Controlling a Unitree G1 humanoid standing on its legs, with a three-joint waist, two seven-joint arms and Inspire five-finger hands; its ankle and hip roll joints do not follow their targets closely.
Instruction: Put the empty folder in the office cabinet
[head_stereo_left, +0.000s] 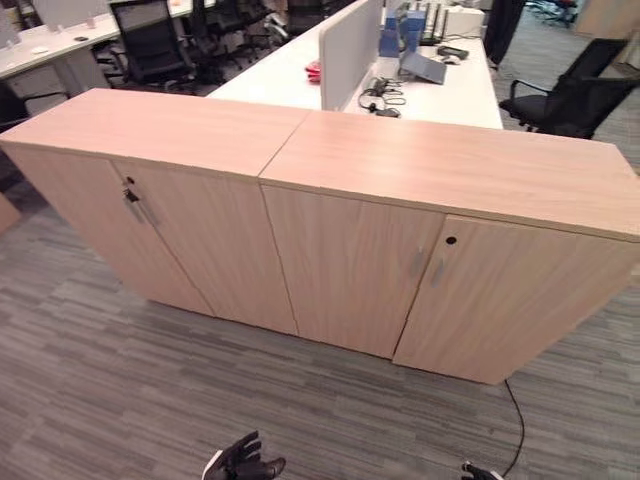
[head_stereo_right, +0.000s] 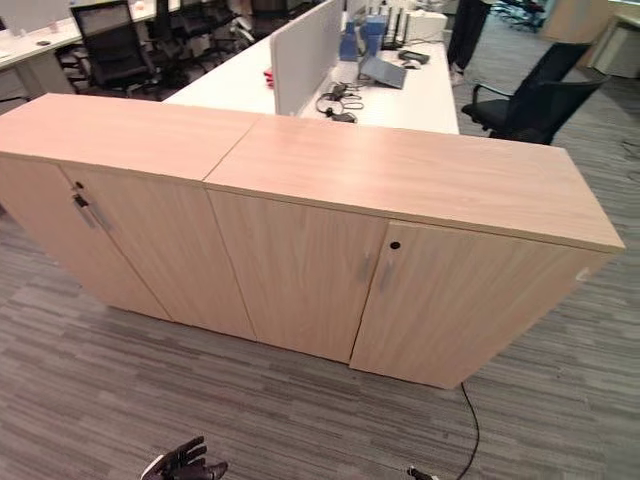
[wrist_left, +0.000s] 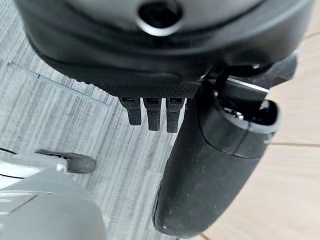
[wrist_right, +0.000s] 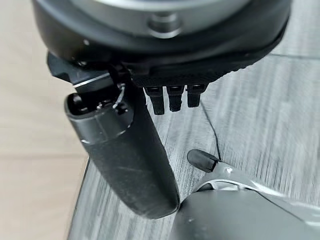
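You face a long, low cabinet of pale wood-grain laminate (head_stereo_left: 340, 260), well ahead of both hands, with all four of its doors closed. A key hangs in the lock of the far-left door pair (head_stereo_left: 131, 195), and a dark round lock (head_stereo_left: 451, 240) sits on the door ahead of your right hand. Your left hand (head_stereo_left: 243, 462) hangs low over the grey striped carpet (head_stereo_left: 120, 390), and its fingers (wrist_left: 152, 114) are relaxed and hold nothing. Your right hand (wrist_right: 150, 125) is likewise loose and empty, with the carpet past its fingers.

You have no folder in either hand, and none lies on the cabinet top or the carpet. With the doors shut, you cannot tell whether it already rests inside or is waiting somewhere else, so the scene fits both.

No label or writing is readable on the cabinet.
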